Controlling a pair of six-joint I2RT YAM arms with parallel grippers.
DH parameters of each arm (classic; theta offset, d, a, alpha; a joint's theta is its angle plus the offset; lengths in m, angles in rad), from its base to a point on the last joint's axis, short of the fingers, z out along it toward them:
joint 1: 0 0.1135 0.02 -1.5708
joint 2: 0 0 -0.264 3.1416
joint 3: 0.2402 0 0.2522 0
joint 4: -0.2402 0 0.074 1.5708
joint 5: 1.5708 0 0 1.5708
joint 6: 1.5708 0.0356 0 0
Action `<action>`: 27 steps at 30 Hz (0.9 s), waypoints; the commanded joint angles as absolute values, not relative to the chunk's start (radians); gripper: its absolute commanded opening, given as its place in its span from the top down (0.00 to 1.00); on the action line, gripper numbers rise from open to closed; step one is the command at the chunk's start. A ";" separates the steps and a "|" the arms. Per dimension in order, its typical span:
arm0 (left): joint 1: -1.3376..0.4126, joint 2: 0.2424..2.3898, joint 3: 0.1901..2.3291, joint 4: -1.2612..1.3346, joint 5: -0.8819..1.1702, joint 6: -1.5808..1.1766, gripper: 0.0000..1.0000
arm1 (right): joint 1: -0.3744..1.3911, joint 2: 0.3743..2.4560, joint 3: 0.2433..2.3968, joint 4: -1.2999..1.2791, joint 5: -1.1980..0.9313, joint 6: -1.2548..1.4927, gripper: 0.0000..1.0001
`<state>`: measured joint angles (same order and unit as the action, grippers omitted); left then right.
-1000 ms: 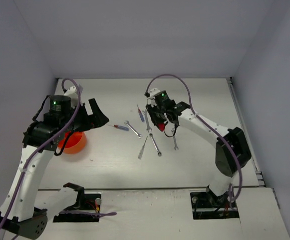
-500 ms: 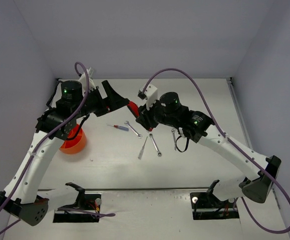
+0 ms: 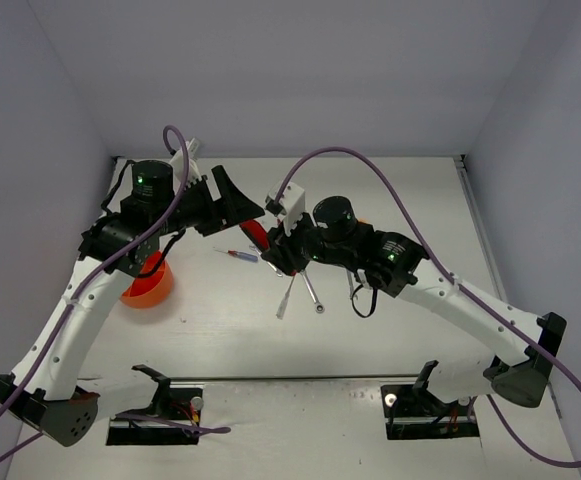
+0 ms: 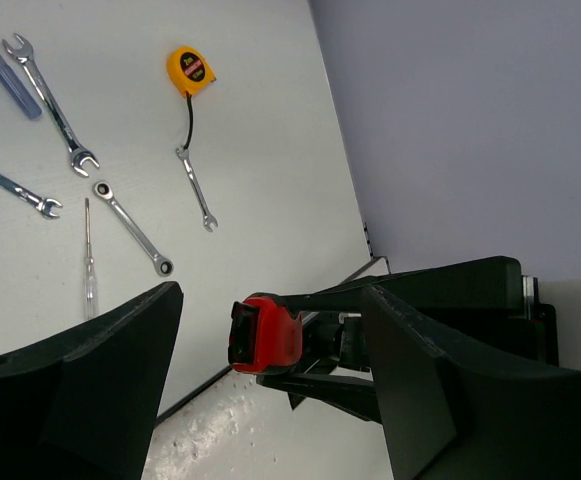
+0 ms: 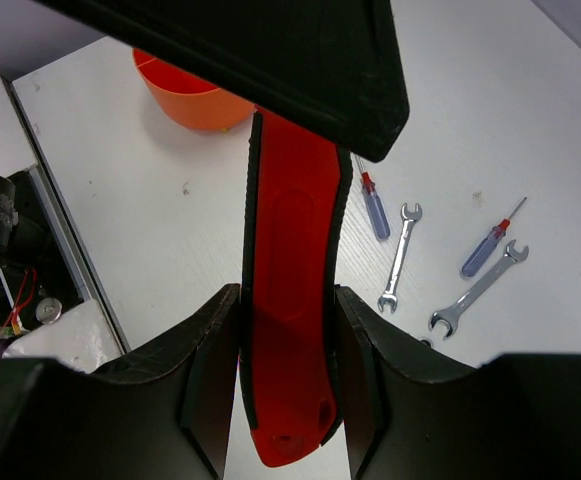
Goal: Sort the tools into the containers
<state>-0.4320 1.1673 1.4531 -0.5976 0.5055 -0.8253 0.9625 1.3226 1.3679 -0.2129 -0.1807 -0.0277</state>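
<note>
Top external view has both arms meeting above the middle of the table [image 3: 220,320], where a second ago they were well apart: the left one was back near the tub [image 5: 190,100] and the right one low among the loose tools. The right gripper [image 5: 288,310] has carried the knife [image 5: 290,250] up and leftward and is still pinching its red handle between both fingers, with the far end pointing toward the left arm. The left gripper [image 4: 272,300] has swung in to meet it, and its jaws are spread, with the knife's end between them. A gap shows on each side in the left wrist view, so it has no hold yet. This reads as a hand-over in mid-air: the knife is going from the arm that could reach it to the arm nearer the tub. The next step is probably for the left jaws to close on the free end before the right ones let go; releasing early would drop the knife. The wrenches [image 4: 52,105], screwdrivers [image 5: 375,212] and tape measure [image 4: 190,72] lie unsorted on the table, so most of the task is still to do.
</note>
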 commanded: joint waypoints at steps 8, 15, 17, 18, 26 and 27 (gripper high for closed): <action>-0.439 1.172 1.425 -0.580 0.631 -0.811 0.42 | 0.981 1.272 1.350 -0.144 -0.154 -0.026 1.00; -0.447 1.182 1.411 -0.581 0.652 -0.798 0.51 | 0.992 1.290 1.345 -0.143 -0.153 -0.026 1.00; -0.449 1.184 1.404 -0.581 0.657 -0.796 0.55 | 0.991 1.295 1.345 -0.143 -0.153 -0.028 1.00; -0.449 1.184 1.401 -0.581 0.658 -0.794 0.57 | 0.991 1.297 1.345 -0.143 -0.153 -0.029 1.00; -0.457 1.195 1.393 -0.582 0.677 -0.779 0.85 | 0.992 1.313 1.340 -0.141 -0.156 -0.035 0.99; -0.457 1.193 1.393 -0.583 0.677 -0.773 0.92 | 0.992 1.315 1.339 -0.141 -0.155 -0.035 0.99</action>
<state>-0.4485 1.2019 1.3768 -0.6265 0.6527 -0.8055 0.9855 1.3084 1.3331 -0.2162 -0.1612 -0.0277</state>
